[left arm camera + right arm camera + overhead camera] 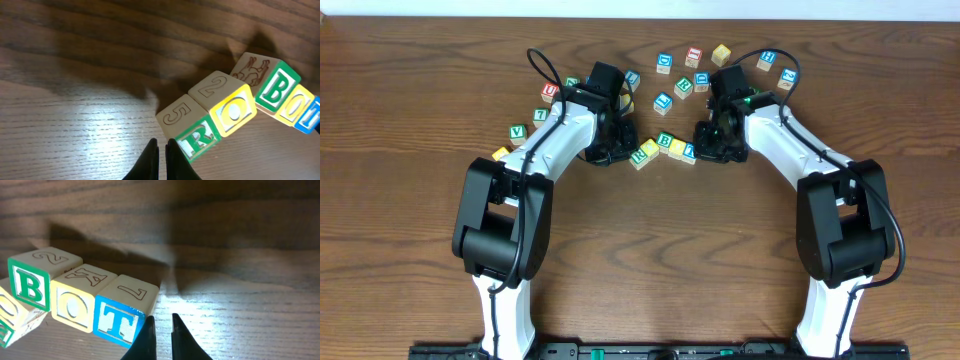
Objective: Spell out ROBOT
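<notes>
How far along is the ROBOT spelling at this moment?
Nearly done. All five blocks sit side by side: R, O, B, second O, T. Nothing is in hand: the left gripper beside R and the right gripper beside T are both nearly closed and empty. Left, at most: straightening the row, which bends rather than running straight, and backing the grippers away.

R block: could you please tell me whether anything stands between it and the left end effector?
Nothing visible does: the left end effector sits right beside the R block, with no other block between them.
</notes>
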Controlling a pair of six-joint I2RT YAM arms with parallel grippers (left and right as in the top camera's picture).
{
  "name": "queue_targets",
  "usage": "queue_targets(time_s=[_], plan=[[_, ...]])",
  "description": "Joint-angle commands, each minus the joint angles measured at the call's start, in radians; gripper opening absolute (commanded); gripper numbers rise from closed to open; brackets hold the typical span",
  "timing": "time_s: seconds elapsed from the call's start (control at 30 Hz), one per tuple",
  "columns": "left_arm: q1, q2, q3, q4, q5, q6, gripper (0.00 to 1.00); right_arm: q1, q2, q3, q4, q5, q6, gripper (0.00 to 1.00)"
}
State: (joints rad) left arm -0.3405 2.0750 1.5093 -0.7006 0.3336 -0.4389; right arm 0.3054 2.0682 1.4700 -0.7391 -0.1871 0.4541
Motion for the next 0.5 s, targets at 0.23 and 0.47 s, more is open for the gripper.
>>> queue_targets(time_s=[0.23,0.47], plan=[[0.017,0.019,0.026,-0.021,-0.059,0.066,0.08,-0.036,0.009,0.004,0.022,0.000,-0.019,0.12],[0.054,-0.091,0.053,-0.038,-0.086,0.090,0.07,-0.038,0.001,0.092,-0.018,-0.018,-0.100,0.19]])
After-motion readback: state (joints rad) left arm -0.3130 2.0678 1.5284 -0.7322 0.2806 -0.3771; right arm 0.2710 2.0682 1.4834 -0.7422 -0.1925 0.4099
